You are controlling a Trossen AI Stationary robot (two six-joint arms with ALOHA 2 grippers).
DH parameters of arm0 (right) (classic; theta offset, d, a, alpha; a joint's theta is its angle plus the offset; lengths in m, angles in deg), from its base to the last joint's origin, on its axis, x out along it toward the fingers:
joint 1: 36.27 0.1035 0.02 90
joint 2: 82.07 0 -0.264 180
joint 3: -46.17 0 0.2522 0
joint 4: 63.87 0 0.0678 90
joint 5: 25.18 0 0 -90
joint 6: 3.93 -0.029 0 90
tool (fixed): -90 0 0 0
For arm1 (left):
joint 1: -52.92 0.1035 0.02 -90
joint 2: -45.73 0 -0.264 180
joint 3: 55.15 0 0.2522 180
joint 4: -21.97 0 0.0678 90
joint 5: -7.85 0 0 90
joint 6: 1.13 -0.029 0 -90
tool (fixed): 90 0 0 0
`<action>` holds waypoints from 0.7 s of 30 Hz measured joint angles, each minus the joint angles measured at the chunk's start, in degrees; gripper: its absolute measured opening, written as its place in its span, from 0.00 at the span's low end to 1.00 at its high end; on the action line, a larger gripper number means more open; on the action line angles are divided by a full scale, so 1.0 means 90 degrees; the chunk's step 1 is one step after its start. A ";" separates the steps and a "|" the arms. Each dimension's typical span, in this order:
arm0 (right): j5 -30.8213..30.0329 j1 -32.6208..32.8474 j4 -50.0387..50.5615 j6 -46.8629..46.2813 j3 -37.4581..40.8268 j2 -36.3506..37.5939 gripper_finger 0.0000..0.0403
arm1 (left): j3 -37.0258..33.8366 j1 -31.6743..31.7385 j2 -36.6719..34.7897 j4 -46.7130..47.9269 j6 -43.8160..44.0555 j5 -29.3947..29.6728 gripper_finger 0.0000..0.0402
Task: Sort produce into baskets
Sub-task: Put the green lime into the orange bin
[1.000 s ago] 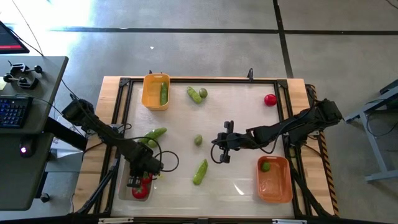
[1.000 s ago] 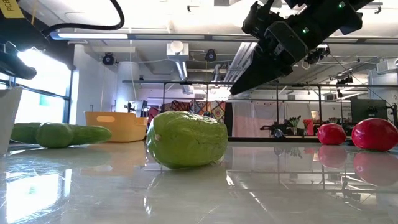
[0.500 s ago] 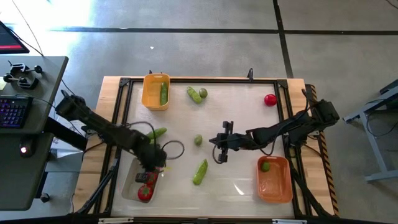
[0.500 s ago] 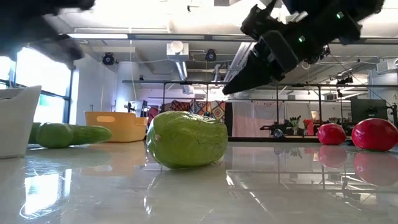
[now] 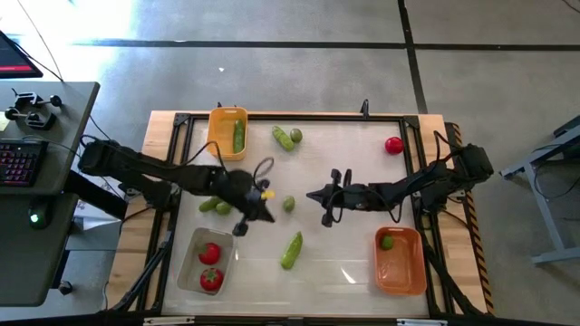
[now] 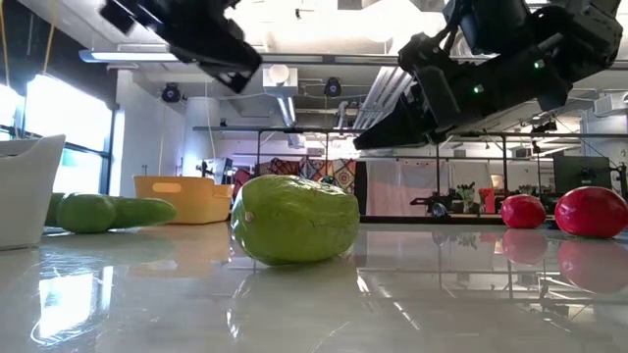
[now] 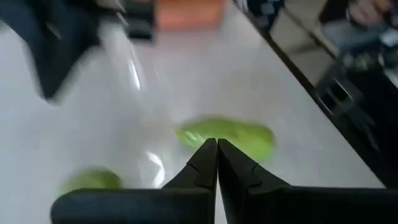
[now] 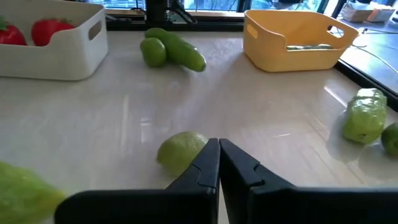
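**Left arm's done at the tomato bin, both pincers empty**

You've pulled the left pincer (image 5: 243, 226) off the clear basket (image 5: 188, 272) since a second ago, leaving two tomatoes (image 5: 209, 254) inside, so that drop looks finished. It's pinched shut on nothing, above the worktop (image 5: 344, 263). The right pincer (image 5: 312, 195) is also closed and empty, near the loose lime (image 5: 288, 205).

Robotics laboratory: framed test table (image 5: 299, 116) on a concrete floor (image 5: 299, 63), desk with keyboard (image 5: 18, 165), exposed ceiling ducts (image 6: 285, 98).
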 joint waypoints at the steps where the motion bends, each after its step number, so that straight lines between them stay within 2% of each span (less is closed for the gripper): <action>1: 0.0002 0.0002 0.0000 0.0064 0.0000 0.0000 0.00 | -0.0147 0.0125 0.0000 -0.0436 -0.0074 -0.0060 0.00; 5: 0.0010 -0.0017 -0.0063 0.0093 0.0000 0.0000 0.00 | -0.0652 0.0508 0.0000 -0.1988 -0.0271 -0.0084 0.00; 10: 0.0063 -0.0226 0.0326 -0.0401 -0.0007 0.0000 0.00 | -0.1153 0.0860 0.0000 -0.3566 -0.0421 -0.0013 0.00; 16: 0.0066 -0.0812 0.0423 -0.0536 -0.0007 0.0000 0.00 | -0.1600 0.1422 0.0000 -0.4615 -0.0745 0.0092 0.00; 21: 0.0068 -0.1378 0.0449 -0.0603 -0.0007 0.0001 0.00 | -0.1908 0.1873 0.0002 -0.5102 -0.0855 0.0064 0.00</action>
